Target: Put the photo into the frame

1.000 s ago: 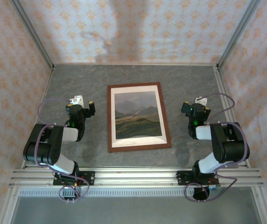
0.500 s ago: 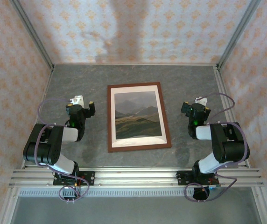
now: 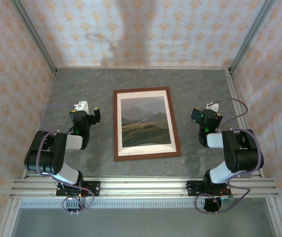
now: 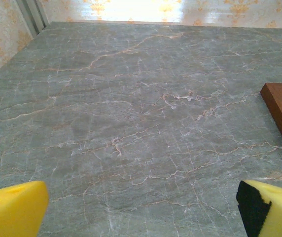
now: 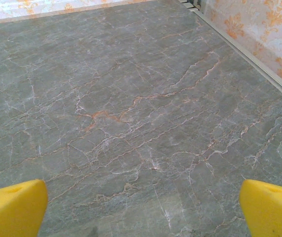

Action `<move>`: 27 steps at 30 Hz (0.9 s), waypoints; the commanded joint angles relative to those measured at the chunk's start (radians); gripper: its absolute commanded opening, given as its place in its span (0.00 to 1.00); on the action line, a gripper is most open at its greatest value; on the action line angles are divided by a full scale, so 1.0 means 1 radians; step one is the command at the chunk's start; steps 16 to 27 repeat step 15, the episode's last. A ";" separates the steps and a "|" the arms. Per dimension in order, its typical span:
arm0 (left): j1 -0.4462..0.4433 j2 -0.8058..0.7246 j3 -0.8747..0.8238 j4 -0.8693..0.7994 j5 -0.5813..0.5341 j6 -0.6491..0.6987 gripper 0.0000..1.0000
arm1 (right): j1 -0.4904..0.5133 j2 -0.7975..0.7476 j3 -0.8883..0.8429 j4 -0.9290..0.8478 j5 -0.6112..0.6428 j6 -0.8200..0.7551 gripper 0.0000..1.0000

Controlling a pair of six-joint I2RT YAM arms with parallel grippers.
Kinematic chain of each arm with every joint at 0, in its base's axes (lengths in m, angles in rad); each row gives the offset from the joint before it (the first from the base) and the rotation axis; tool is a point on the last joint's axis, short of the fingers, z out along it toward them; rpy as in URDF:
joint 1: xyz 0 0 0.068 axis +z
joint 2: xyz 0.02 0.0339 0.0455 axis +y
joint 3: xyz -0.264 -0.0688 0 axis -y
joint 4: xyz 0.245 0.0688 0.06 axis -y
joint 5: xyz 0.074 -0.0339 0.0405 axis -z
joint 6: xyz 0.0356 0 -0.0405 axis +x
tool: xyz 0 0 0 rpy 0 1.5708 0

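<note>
On veined stone (image 3: pixel 82 84), glossy photo (image 3: pixel 145 122) in thin wooden frame (image 3: pixel 147 156) — both jaws wide, empty.

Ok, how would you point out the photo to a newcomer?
In the middle of the grey marble table lies a reddish-brown frame. Inside its white border sits the photo: the only printed picture, hazy grey mountains over brown-green hills.

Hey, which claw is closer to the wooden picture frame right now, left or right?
Left, but only slightly. The left claw sits open just off the left edge of the frame; the right claw sits open off its right edge with a somewhat wider gap.
</note>
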 commanded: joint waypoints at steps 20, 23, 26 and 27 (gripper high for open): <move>0.003 -0.001 0.025 -0.008 0.047 0.028 1.00 | -0.006 -0.012 0.010 0.036 0.003 0.012 0.99; 0.003 -0.001 0.025 -0.008 0.047 0.028 1.00 | -0.006 -0.012 0.010 0.036 0.003 0.012 0.99; 0.003 -0.001 0.025 -0.008 0.047 0.028 1.00 | -0.006 -0.012 0.010 0.036 0.003 0.012 0.99; 0.003 -0.001 0.025 -0.008 0.047 0.028 1.00 | -0.006 -0.012 0.010 0.036 0.003 0.012 0.99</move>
